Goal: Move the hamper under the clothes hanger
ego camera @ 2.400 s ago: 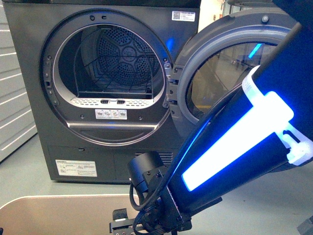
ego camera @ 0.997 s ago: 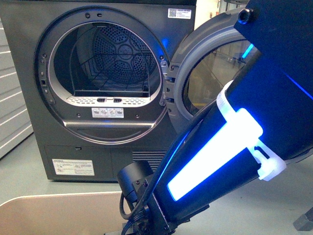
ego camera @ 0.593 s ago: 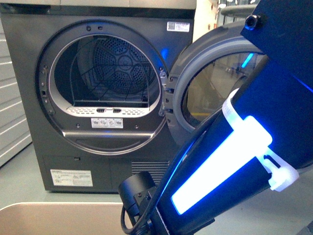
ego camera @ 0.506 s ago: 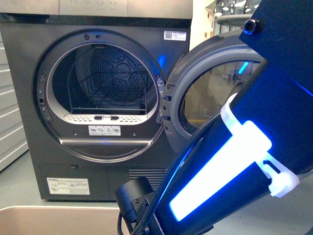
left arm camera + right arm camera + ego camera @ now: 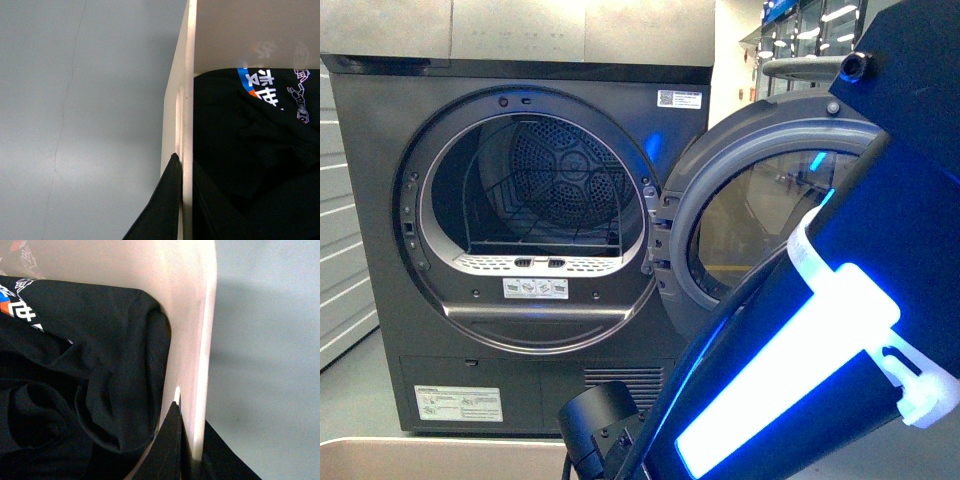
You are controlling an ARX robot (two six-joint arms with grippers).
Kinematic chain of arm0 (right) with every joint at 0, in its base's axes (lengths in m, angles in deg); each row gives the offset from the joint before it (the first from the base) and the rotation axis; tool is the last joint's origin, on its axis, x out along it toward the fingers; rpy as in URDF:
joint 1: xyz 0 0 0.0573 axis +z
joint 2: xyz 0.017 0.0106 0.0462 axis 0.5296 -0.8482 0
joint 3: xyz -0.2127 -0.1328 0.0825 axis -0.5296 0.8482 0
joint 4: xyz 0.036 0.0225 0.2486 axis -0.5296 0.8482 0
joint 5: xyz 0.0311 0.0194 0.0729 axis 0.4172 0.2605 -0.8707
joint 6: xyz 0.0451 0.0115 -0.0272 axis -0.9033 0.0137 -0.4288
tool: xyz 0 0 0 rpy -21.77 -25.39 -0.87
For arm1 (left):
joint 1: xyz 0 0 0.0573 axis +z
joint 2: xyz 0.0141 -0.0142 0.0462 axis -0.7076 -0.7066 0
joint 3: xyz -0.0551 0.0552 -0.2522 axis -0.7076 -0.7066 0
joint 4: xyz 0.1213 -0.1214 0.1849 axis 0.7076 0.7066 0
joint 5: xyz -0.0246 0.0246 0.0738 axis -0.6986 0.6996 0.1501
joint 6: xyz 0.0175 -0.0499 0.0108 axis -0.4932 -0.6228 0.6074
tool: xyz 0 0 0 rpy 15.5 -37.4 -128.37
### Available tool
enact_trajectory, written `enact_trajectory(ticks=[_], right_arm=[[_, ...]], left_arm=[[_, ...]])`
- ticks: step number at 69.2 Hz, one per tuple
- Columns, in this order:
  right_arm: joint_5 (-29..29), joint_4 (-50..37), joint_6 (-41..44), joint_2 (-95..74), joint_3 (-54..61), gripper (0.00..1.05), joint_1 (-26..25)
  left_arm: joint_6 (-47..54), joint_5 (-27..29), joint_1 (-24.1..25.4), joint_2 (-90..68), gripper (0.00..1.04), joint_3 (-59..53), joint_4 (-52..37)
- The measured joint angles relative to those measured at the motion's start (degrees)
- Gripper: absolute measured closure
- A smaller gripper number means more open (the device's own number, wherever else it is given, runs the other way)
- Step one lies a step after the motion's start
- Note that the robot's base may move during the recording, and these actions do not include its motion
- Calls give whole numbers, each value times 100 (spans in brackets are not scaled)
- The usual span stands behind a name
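The beige hamper (image 5: pixel 185 100) holds black clothes with a blue-and-white print (image 5: pixel 260 150). My left gripper (image 5: pixel 184 200) is shut on its rim, one dark finger (image 5: pixel 165 205) outside the wall. My right gripper (image 5: pixel 192 440) is shut on the opposite rim (image 5: pixel 200 340), one finger (image 5: pixel 167 450) inside against the clothes (image 5: pixel 75 390). In the front view only a sliver of the hamper's rim (image 5: pixel 420 442) shows at the bottom edge. The clothes hanger is out of view.
A dark-grey front-loading dryer (image 5: pixel 530 220) stands straight ahead, its round door (image 5: pixel 760 210) swung open to the right. My right arm with a glowing blue strip (image 5: pixel 790 370) fills the lower right. Grey floor (image 5: pixel 75 100) lies under the hamper.
The view has risen: the dryer sits lower in frame with its top panel showing, and the hamper's rim has sunk almost out of the bottom edge.
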Motion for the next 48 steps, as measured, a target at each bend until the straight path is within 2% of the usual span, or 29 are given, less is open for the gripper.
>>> enact_trajectory(ticks=[48], right_arm=[[-31,-168,24,55,76,102,-4]], left_arm=[[-2,90,-17,-42,101,-13,-48]])
